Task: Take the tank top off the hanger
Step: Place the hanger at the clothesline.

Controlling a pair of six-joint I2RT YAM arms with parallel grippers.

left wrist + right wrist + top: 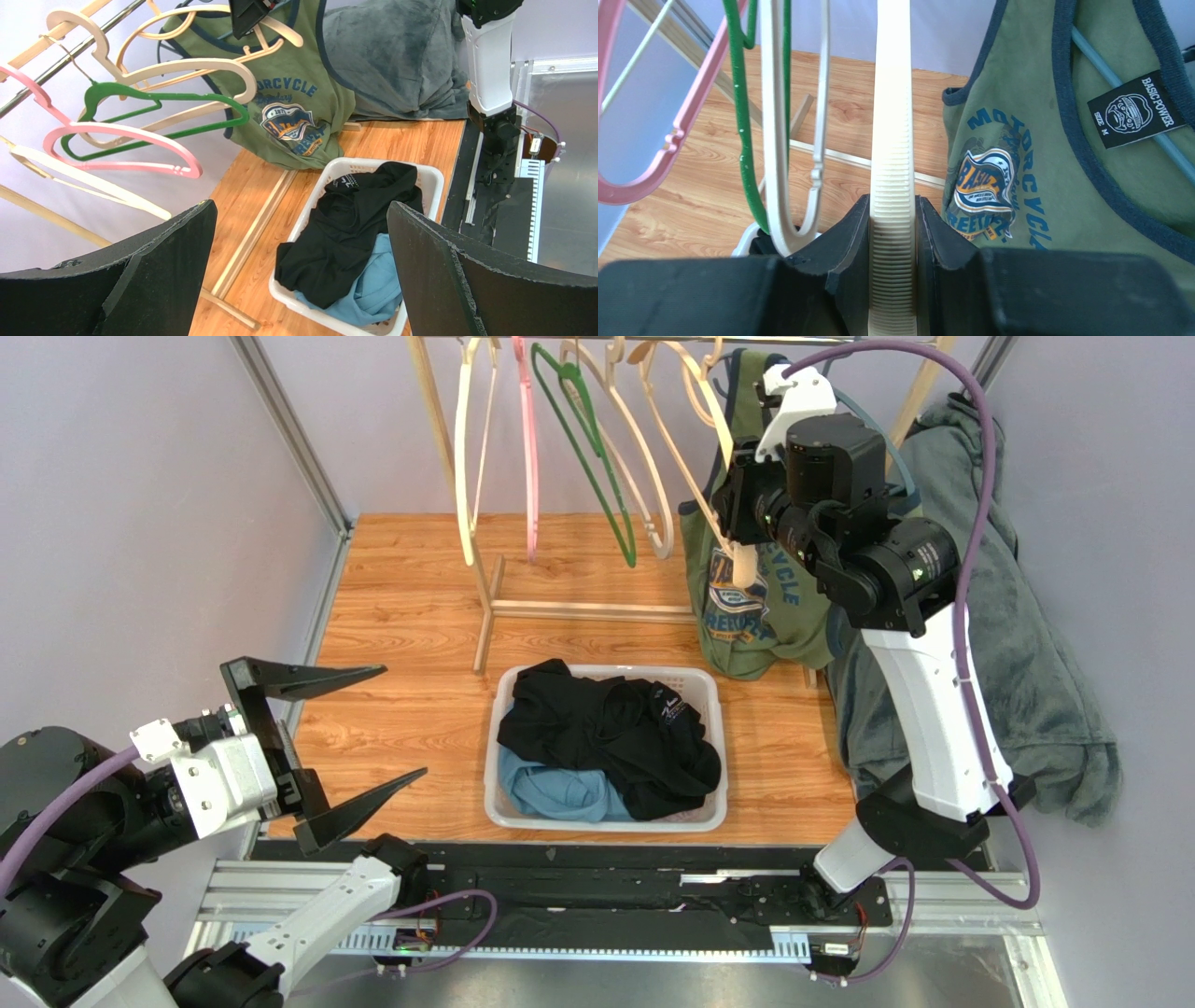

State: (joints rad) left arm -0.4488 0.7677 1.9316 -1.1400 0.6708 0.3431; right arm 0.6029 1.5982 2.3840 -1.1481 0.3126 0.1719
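Up high, the right gripper (892, 241) clamped a ribbed cream hanger (891, 140) beside the olive tank top (1032, 175); the left gripper (403, 724) gaped wide.

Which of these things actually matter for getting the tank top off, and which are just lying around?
In the job:
green tank top
cream hanger, clamped in the right end effector
left end effector, open

Lying about:
laundry basket with black and blue clothes
grey garment
pink hanger
green hanger
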